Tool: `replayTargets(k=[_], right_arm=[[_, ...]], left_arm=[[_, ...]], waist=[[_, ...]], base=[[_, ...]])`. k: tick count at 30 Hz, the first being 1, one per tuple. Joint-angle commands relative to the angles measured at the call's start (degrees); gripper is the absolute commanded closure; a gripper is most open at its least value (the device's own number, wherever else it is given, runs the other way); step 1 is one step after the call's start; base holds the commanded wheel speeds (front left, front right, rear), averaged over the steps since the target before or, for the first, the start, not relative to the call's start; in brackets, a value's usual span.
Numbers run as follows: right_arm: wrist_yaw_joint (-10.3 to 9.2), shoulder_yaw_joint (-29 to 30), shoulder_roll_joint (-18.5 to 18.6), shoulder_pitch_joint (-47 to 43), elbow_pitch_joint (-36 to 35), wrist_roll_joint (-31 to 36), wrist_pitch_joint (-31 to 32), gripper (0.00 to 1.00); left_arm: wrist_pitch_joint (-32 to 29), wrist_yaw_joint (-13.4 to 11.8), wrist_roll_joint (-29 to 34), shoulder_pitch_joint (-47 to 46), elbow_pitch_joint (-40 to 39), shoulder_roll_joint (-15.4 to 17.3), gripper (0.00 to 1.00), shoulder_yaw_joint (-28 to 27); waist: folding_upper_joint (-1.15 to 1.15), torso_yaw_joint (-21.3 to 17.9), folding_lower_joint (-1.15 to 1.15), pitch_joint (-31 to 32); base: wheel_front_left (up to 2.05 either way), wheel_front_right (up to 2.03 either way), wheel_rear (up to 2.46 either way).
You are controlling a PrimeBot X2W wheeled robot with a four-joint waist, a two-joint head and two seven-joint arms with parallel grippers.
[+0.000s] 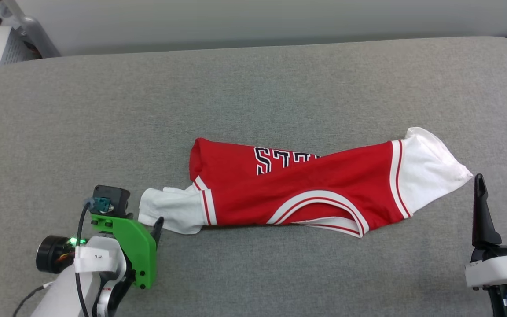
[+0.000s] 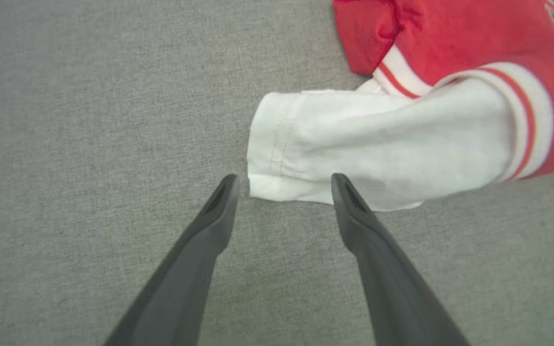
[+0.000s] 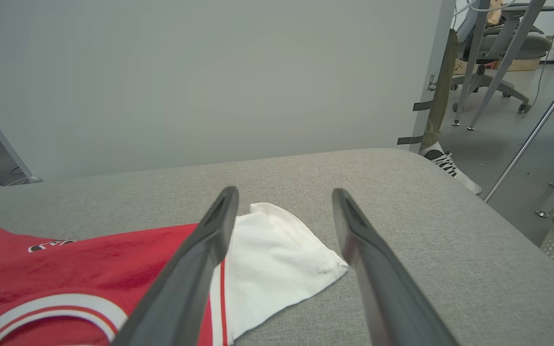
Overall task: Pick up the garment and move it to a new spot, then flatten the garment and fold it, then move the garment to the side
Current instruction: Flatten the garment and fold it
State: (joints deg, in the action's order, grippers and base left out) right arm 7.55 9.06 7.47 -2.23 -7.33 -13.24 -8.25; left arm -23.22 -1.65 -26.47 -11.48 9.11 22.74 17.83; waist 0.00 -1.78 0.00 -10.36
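With the garment [image 1: 306, 193] bunched across the middle of the table [image 1: 253, 88], we hold our left gripper [image 2: 284, 181] wide at one white sleeve [image 2: 354, 144] and our right gripper [image 1: 500, 182] wide beside the other, and a shallow pinch could catch only one layer.

1 garment [image 1: 306, 193], 2 end effectors (L [image 2: 284, 179], R [image 3: 284, 191]), 1 table [image 1: 253, 88].

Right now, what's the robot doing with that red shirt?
The shirt lies bunched lengthwise on the grey table, and nothing is holding it. The robot's left gripper is open, with its tips right at the edge of one white sleeve, as if about to grab it. The right gripper, also open, hovers near the other sleeve.
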Motion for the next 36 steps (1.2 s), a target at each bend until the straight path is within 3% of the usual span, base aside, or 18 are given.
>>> replayTargets(k=[1, 7, 18, 19, 20, 24, 29, 36], right_arm=[[-0.06, -0.21, -0.37, 0.66, -0.16, 0.26, 0.03, 0.00], [-0.06, -0.75, -0.54, 1.57, 0.48, 0.21, -0.50, 0.00], [-0.06, -1.24, -0.30, 2.92, 2.07, 0.17, -1.38, 0.00], [-0.06, -1.28, -0.29, 3.00, 2.17, 0.19, -1.43, 0.00], [-0.06, -1.31, -0.24, 3.08, 2.33, 0.22, -1.46, 0.00], [-0.06, -1.04, 0.24, 3.14, 3.10, 0.46, -1.08, 0.00], [-0.06, -1.12, 2.29, 2.72, 3.81, 0.76, 1.64, 0.00], [-0.06, -1.25, 8.54, 2.14, 3.72, -0.30, 14.03, 0.00]], left_arm=[[-2.23, -1.15, 0.70, -0.76, -0.59, 1.39, 0.00, 0.13], [-5.49, -4.84, 2.02, -1.78, -2.34, 2.53, 0.00, -0.81], [-9.88, -5.37, 1.98, -2.17, 1.41, 2.97, 0.00, 0.75], [-10.81, -5.18, 1.75, -1.98, 1.78, 2.92, 0.22, 1.12], [-11.85, -4.81, 1.51, -1.77, 2.14, 2.93, 0.99, 1.64], [-13.38, -3.87, 0.13, -1.29, 2.42, 2.05, 1.00, 2.58], [-9.37, -4.31, -1.21, -1.02, 1.16, 0.57, 1.00, 1.13], [-4.37, -5.53, -3.85, 0.66, -7.46, -0.12, 1.00, -2.75]], waist=[[0.00, -1.65, 0.00, -1.73], [0.00, -2.94, 0.00, -4.22], [0.00, -3.79, 0.00, -6.71], [0.00, -3.77, 0.00, -6.79], [0.00, -3.70, 0.00, -6.81], [0.00, -2.90, 0.00, -6.12], [0.00, -0.93, 0.00, -3.80], [0.00, 2.76, 0.00, -0.89]], base=[[0.00, 0.00, 0.00], [0.00, 0.00, 0.00], [0.00, 0.00, 0.00], [0.00, 0.00, 0.00], [0.00, 0.00, 0.00], [0.00, 0.00, 0.00], [0.00, 0.00, 0.00], [0.00, 0.00, 0.00]])
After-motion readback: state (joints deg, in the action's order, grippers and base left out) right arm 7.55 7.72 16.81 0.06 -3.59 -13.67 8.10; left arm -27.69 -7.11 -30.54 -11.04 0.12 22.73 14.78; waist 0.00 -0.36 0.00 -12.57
